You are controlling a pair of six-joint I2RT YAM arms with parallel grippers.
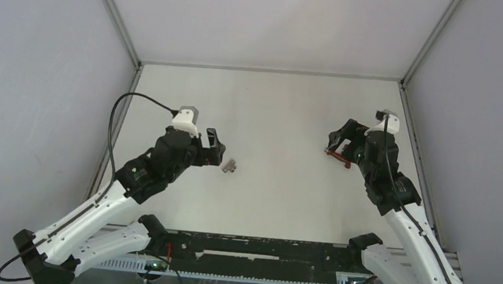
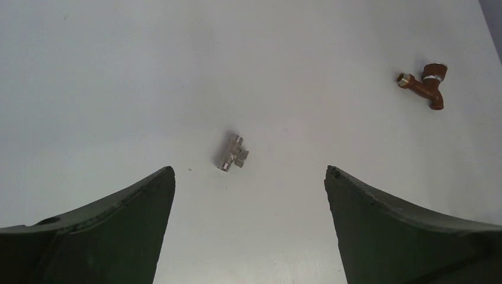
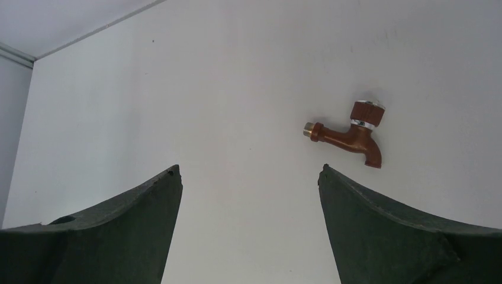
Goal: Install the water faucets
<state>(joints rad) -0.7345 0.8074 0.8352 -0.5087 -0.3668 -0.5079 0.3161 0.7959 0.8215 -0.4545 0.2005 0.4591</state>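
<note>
A reddish-brown faucet with a knob and short pipe lies on the white table, just ahead of my right gripper's right finger; it shows in the top view and far right in the left wrist view. A small silvery metal fitting lies on the table just ahead of my left gripper, also seen in the top view. My left gripper is open and empty just left of the fitting. My right gripper is open and empty over the faucet.
White walls with metal frame rails enclose the table on the left, back and right. A black rail runs along the near edge between the arm bases.
</note>
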